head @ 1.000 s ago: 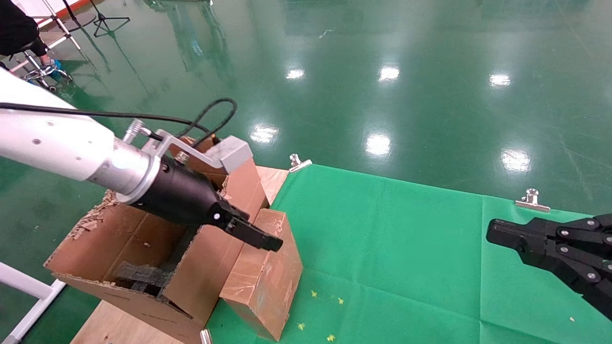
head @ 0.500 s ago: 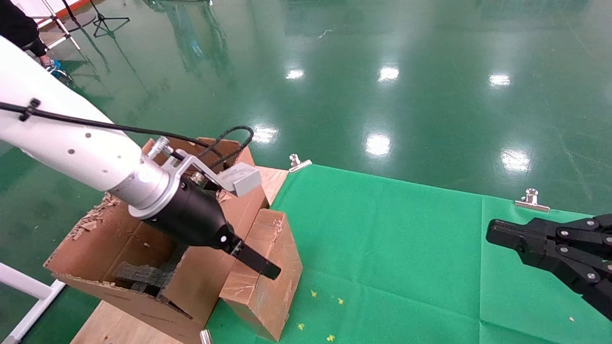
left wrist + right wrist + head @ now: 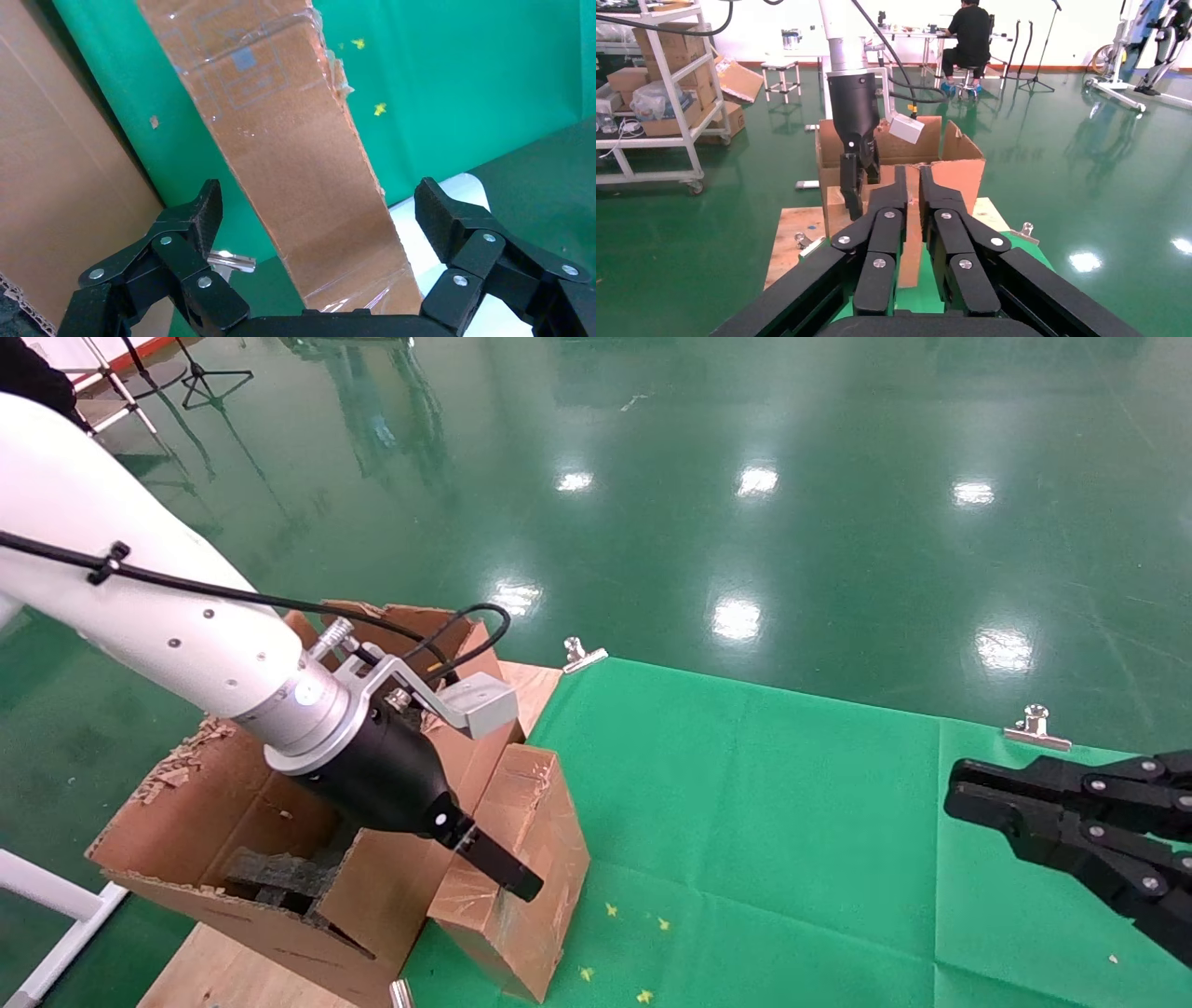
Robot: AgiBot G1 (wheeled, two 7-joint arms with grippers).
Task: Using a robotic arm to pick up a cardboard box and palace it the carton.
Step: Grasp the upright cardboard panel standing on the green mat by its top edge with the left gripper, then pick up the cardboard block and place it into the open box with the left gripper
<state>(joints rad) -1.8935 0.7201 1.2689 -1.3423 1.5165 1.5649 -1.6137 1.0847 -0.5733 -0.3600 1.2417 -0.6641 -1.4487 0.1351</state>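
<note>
The small taped cardboard box stands on edge on the green cloth, a small gap away from the carton's side. The carton is large, has ragged flaps and holds black foam. On the white robotic arm, my left gripper is open and reaches down over the box's upper edge. In the left wrist view the box runs between the spread fingers of that gripper, with a gap on each side. My black right gripper hovers parked at the right, fingers together and empty.
The green cloth is held by metal clips on a wooden board. A white frame stands at the lower left. Glossy green floor lies beyond the table edge.
My left arm has swung down and nearer, bringing the open gripper lower along the cardboard box's upper edge. The box, the carton and the right gripper have stayed put.
</note>
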